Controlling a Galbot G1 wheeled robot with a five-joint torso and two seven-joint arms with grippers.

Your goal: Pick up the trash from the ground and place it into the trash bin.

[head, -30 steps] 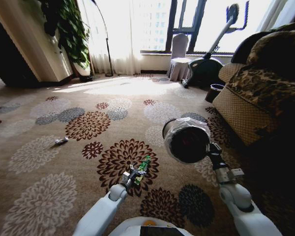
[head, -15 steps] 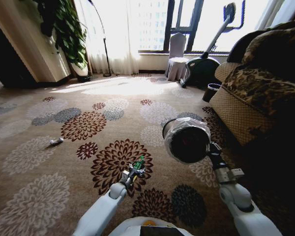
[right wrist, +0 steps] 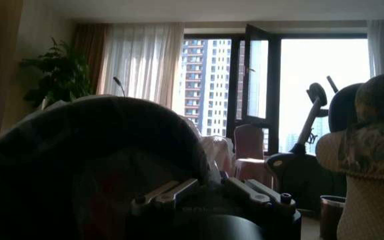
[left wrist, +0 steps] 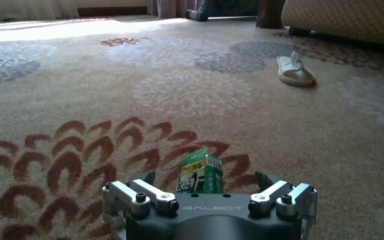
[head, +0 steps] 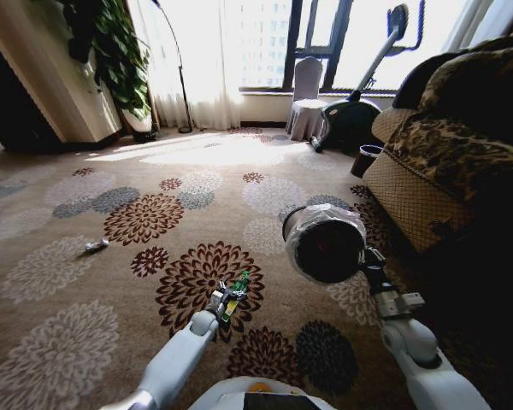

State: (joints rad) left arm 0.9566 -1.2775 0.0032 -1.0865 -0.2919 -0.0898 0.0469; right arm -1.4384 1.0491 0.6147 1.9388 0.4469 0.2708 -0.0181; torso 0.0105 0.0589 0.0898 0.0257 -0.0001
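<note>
A green wrapper lies flat on a dark red carpet flower. My left gripper is low over the floor and open, one finger on each side of the wrapper's near end. My right gripper is shut on the rim of the trash bin, a black bucket with a clear liner. It holds the bin tipped above the carpet, to the right of the wrapper. Another small piece of trash, pale and shiny, lies far to the left.
A patterned sofa fills the right side, with a dark pot at its far end. An exercise bike and a covered chair stand by the window. A white slipper lies on the carpet beyond the wrapper.
My left arm has stretched lower and forward, bringing its open fingers around the wrapper's near end. The head camera has shifted a little. The bin stays held in the same place.
</note>
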